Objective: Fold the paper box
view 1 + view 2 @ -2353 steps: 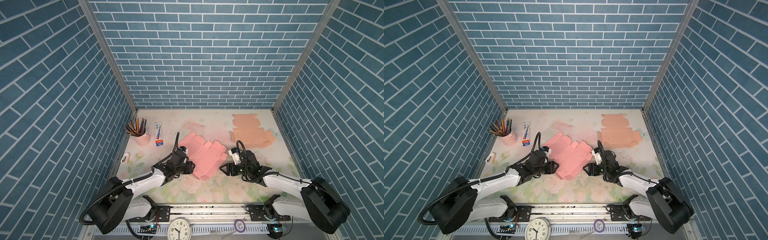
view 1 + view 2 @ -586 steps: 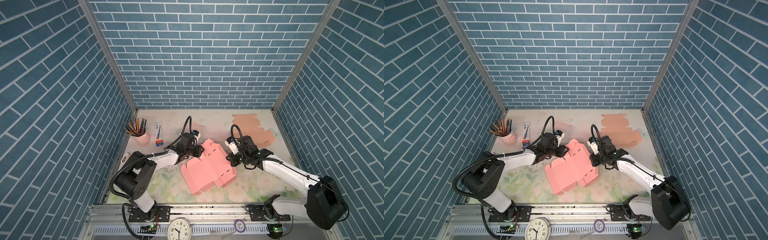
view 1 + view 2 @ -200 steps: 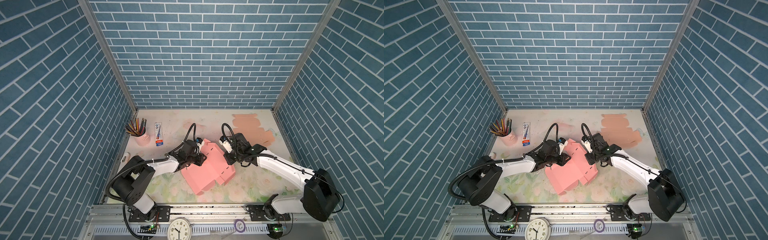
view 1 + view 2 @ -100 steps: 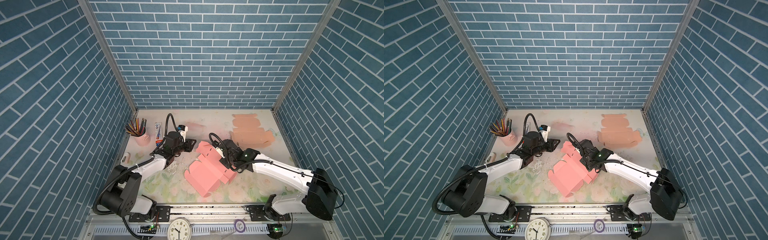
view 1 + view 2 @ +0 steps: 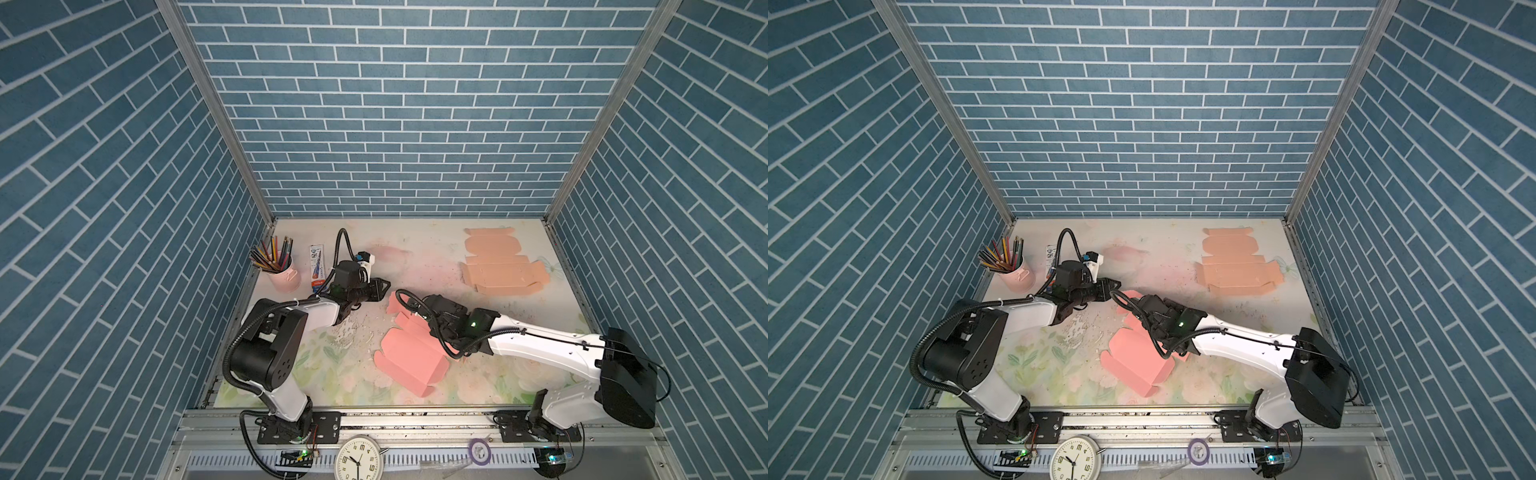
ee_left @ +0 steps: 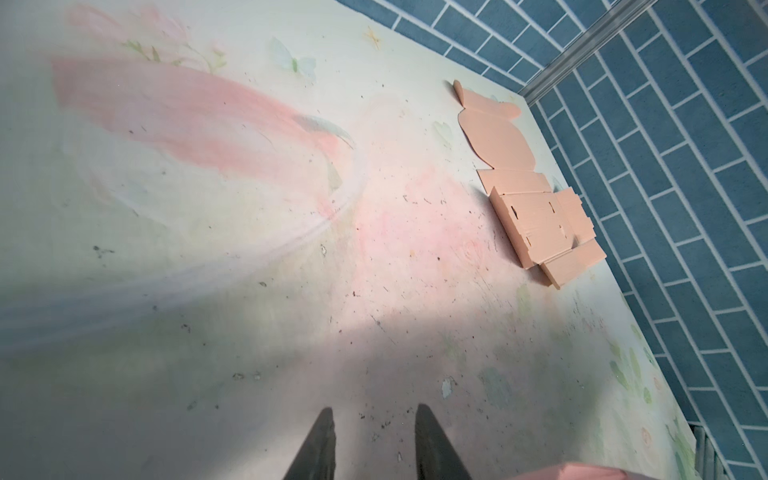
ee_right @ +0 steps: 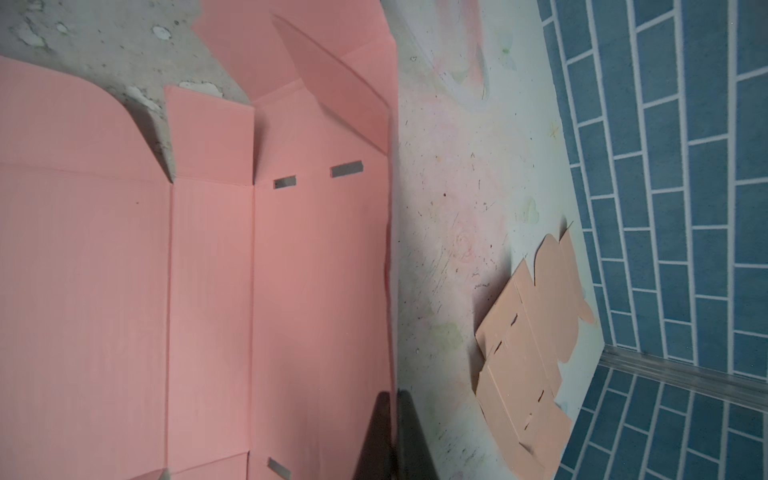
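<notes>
The paper box [image 5: 409,353] is a pink cut sheet, partly folded, lying mid-table in both top views [image 5: 1136,359]. My right gripper [image 7: 392,401] is shut on the thin edge of one raised pink panel [image 7: 320,270]. From above, its wrist [image 5: 442,318] covers the sheet's far part. My left gripper [image 6: 374,415] is open with nothing between its fingers, hovering over bare table. It sits just beyond the sheet's far-left corner [image 5: 384,286], apart from it. Only a pink corner [image 6: 582,471] shows at the edge of the left wrist view.
Flat peach box sheets [image 5: 500,268] lie stacked at the back right, near the wall. A pink cup of pencils [image 5: 282,272] and a small printed pack [image 5: 318,268] stand at the back left. A clock [image 5: 359,459] and tape roll [image 5: 480,449] sit on the front rail.
My left gripper has come off the pink sheet, drawn back toward the far side and closed somewhat. The right arm has risen and turned, carrying the sheet's edge with it.
</notes>
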Controlling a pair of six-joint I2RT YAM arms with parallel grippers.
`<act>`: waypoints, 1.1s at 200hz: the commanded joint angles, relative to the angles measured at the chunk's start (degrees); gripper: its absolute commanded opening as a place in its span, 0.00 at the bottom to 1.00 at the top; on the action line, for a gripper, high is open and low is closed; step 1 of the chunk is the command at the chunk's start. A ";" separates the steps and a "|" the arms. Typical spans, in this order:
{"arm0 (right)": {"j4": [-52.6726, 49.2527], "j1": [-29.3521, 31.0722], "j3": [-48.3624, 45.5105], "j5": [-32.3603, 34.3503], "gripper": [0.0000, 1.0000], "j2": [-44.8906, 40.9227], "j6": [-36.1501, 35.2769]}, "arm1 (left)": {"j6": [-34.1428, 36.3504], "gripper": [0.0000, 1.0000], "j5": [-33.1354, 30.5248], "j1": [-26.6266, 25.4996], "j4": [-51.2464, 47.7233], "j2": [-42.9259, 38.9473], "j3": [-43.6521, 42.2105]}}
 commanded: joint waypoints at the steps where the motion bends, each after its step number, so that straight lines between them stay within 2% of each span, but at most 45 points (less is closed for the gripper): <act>1: 2.58 0.69 0.98 4.80 0.00 1.32 -5.71 | 2.62 0.36 3.08 -1.48 0.67 1.07 3.02; 84: 12.97 0.72 -1.97 7.67 0.00 2.68 -18.12 | 1.05 0.37 6.18 -2.35 4.08 0.95 -1.31; 125: 16.91 1.19 -4.27 9.15 0.00 2.46 -21.44 | -1.77 0.37 7.68 -3.17 7.89 -2.54 -5.97; 220: 23.77 6.02 -9.66 13.96 0.00 1.39 -26.26 | -0.55 0.37 2.53 -6.34 9.05 -10.65 -16.22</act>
